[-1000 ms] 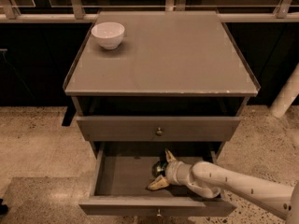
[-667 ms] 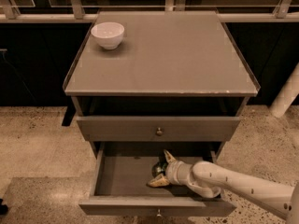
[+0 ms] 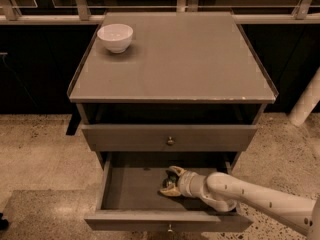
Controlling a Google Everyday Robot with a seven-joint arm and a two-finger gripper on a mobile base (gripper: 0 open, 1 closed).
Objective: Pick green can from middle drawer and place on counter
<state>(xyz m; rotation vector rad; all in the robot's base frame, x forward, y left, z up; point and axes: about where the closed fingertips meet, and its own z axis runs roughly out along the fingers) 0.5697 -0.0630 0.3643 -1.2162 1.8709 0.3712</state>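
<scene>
At the centre of the view: a grey cabinet whose broad, flat grey counter [image 3: 190, 59] has a thin raised rim and small chips along its front edge. It stands on a speckled stone floor [image 3: 40, 154].

Below the top: an open dark slot, then a closed grey upper drawer front [image 3: 125, 138] with a small round metal knob [image 3: 170, 141].

Below that: the wide grey middle drawer [image 3: 130, 191] is pulled fully out toward the camera. Its flat front is at the bottom edge of the view.

The white, jointed robot arm [image 3: 260, 199] comes in from the lower right, crosses the drawer's right front corner and reaches into the drawer.

A round white ceramic bowl [image 3: 115, 36] sits upright on the counter's back-left corner, well apart from the arm.

The two-finger gripper [image 3: 167, 181] is inside the drawer, near its middle, just above the floor. Its tan fingers [image 3: 175, 171] are closing around the small shiny dark-green metal can from both sides.

The green can [image 3: 171, 182] is in the middle drawer, between the fingers. Whether it touches the drawer floor cannot be told.
</scene>
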